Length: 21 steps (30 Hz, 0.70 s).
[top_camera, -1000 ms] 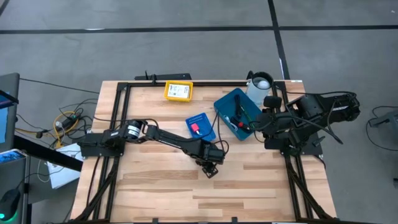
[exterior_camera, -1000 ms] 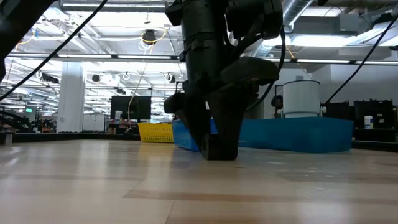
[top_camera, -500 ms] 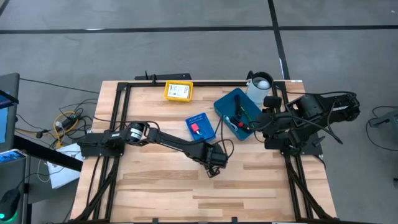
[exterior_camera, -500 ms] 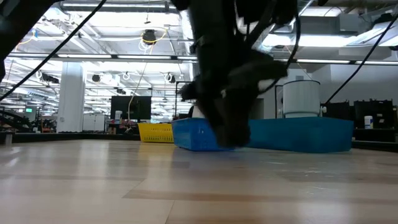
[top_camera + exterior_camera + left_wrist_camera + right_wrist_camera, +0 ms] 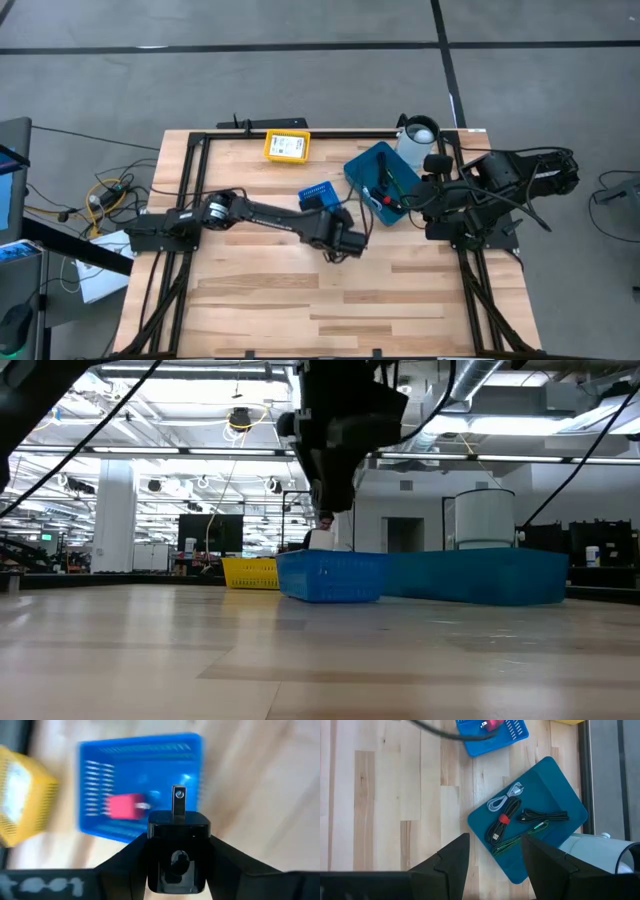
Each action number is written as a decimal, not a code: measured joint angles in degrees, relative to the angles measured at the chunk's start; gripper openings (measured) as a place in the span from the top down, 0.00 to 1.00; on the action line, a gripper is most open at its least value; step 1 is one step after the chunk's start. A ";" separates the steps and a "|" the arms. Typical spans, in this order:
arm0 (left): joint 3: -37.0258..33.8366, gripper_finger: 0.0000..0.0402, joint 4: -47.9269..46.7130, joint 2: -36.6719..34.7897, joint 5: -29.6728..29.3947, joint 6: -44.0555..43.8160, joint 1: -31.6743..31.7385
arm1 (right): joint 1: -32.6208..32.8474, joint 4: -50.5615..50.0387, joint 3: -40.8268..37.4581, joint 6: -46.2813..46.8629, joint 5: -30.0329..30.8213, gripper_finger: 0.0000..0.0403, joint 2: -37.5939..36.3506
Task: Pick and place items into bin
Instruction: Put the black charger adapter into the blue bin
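Observation:
My left gripper (image 5: 345,243) hangs above the table's middle, just near of the small blue basket (image 5: 318,192), shut on a black plug block (image 5: 178,855) with one metal prong (image 5: 178,800). In the left wrist view, the blue basket (image 5: 140,785) holds a pink-red piece (image 5: 122,806). In the low view the left gripper (image 5: 326,510) is high above the wood. My right gripper (image 5: 495,855) is open and waits over the teal tray (image 5: 530,820), which holds a white cable (image 5: 504,796), black cables (image 5: 542,815) and a thin green one (image 5: 520,840). My left gripper pinches the black plug block by its two opposite side faces (image 5: 152,855) between both fingers (image 5: 131,857). The prong end points away from the wrist, toward the blue basket. The block is lifted clear of the table.
A yellow basket (image 5: 287,146) sits near the far edge. A white cylinder (image 5: 418,135) stands beyond the teal tray (image 5: 383,180). Black frame rails (image 5: 190,190) run along the table's sides. Bare wood lies across the near half (image 5: 330,310).
My left gripper has risen from the tabletop, where its fingers stood a second ago, and moved toward the far edge and the small blue basket. It now partly covers the basket in the high view. The right arm has kept still.

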 joint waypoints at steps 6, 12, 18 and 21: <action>0.43 0.62 -0.87 -0.04 -1.72 4.16 3.54 | 0.00 0.00 0.00 0.00 0.00 0.58 0.00; 0.43 0.55 1.03 -0.04 -2.07 7.80 6.35 | 0.00 0.00 0.00 0.02 0.00 0.58 0.00; 0.43 0.55 1.26 -0.04 -1.81 9.92 7.60 | 0.00 0.02 0.00 0.02 0.00 0.58 0.00; 0.43 0.55 1.72 -0.04 -1.98 9.92 7.62 | 0.00 0.00 0.00 0.04 -0.01 0.58 0.00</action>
